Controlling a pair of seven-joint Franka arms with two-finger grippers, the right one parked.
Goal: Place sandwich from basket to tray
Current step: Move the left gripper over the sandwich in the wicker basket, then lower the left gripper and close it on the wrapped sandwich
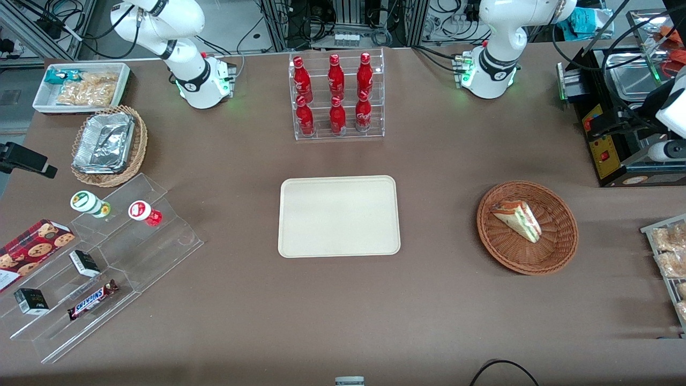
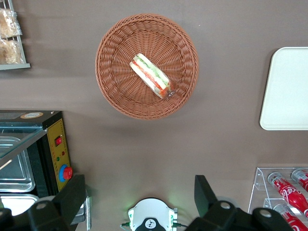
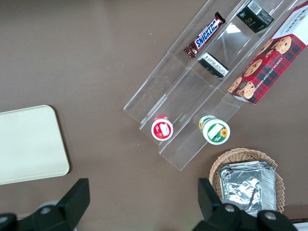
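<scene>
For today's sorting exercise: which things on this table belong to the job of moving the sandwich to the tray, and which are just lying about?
Belong to the job:
sandwich
reddish-brown basket holding it
cream tray
left gripper, open, high above the table

Just lying about:
rack of red cola bottles
foil container
Snickers bar
cookie box

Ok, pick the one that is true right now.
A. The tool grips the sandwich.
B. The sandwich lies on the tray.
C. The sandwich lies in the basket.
C: the sandwich lies in the basket, the tray is bare, and the open tool hangs high above the table, holding nothing.
</scene>
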